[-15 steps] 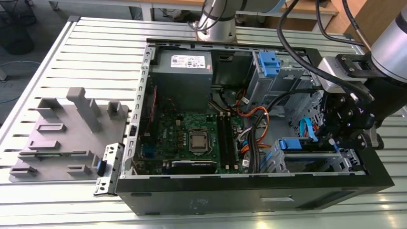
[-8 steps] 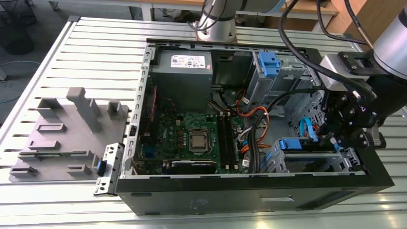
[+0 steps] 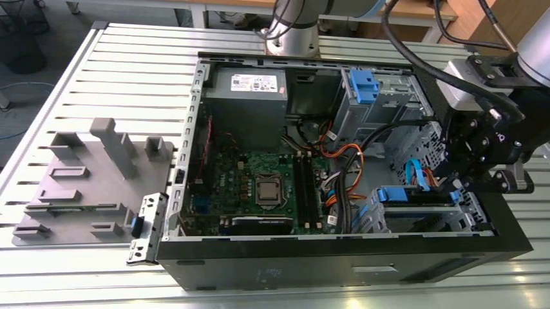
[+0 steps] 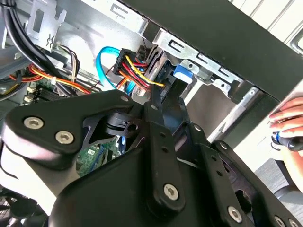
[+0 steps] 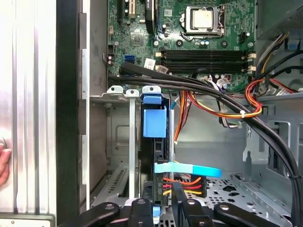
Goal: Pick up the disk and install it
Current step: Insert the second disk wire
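Observation:
The disk stands on edge in the drive bay at the case's front corner, its blue carrier frame facing up the slot. In the exterior view the disk lies low in the bay on the exterior view's right. My gripper reaches down into that bay with one finger on each side of the disk, the jaws part open. The second wrist view looks past the black gripper links to the blue frame against the bay's metal wall.
The open computer case holds a motherboard, a grey power supply box and a drive cage with a blue handle. Orange and black cables and a blue cable crowd the bay. A grey fixture stands outside. A hand rests nearby.

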`<control>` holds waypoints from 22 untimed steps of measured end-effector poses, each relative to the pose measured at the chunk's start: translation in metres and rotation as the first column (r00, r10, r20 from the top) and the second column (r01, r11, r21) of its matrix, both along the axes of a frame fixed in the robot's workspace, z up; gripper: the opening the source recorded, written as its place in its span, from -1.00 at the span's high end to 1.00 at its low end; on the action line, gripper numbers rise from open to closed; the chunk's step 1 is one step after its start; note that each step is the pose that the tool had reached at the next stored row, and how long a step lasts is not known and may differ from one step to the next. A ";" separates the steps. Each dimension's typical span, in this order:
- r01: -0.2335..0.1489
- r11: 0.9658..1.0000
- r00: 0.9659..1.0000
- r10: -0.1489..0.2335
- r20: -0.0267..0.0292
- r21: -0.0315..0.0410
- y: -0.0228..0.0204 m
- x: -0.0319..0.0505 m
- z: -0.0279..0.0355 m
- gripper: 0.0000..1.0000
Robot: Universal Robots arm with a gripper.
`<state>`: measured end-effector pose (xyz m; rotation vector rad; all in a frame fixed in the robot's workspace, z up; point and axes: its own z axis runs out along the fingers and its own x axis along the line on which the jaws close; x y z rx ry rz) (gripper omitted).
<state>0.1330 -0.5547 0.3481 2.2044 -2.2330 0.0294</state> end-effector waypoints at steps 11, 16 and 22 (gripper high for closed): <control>0.000 1.000 1.000 0.000 0.000 0.000 0.0000 0.0000 0.0105 0.40; 0.000 1.000 1.000 0.000 0.000 0.000 0.0000 0.0000 0.0110 0.40; 0.000 1.000 1.000 0.000 0.000 0.000 0.0000 0.0000 0.0112 0.40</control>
